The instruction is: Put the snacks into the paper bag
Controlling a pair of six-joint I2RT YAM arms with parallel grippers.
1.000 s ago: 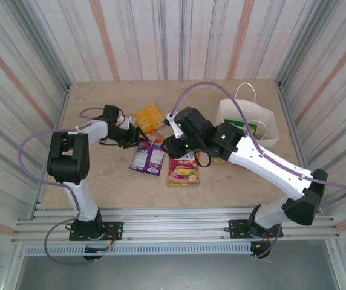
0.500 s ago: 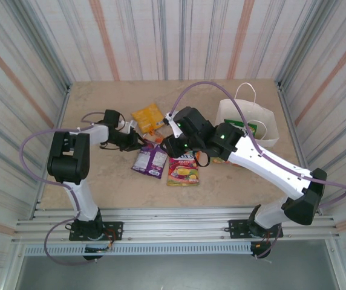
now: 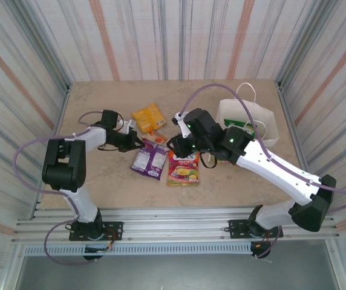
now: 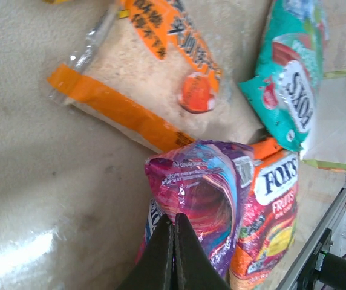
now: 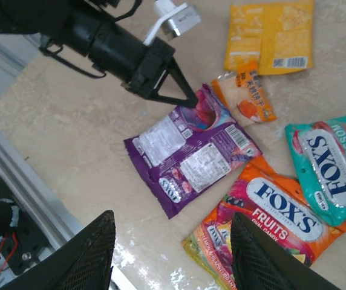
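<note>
The left gripper reaches toward the middle of the table, and its two fingers are pressed together on the far edge of the purple packet. In the left wrist view that edge looks puffed up between the tips, while the rest of the purple packet lies flat on the table. The right gripper hangs above the group of snacks with its fingers partly open and nothing between them. Just to the right of the purple packet lies the orange FOX'S packet, and the two touch along one side (the left wrist view shows the purple one overlapping it a little). The teal FOX'S packet lies beside the orange one, on the side of the bag, with its corner on top of the orange packet. The tiny orange packet lies just beyond the purple packet. The gold-orange twin pack lies farther back, close to the tiny one. The paper bag stands at the far right of the table, its open top toward the camera above, well apart from the pinched packet. A green packet shows at the bag's opening, partly behind the right arm.
</note>
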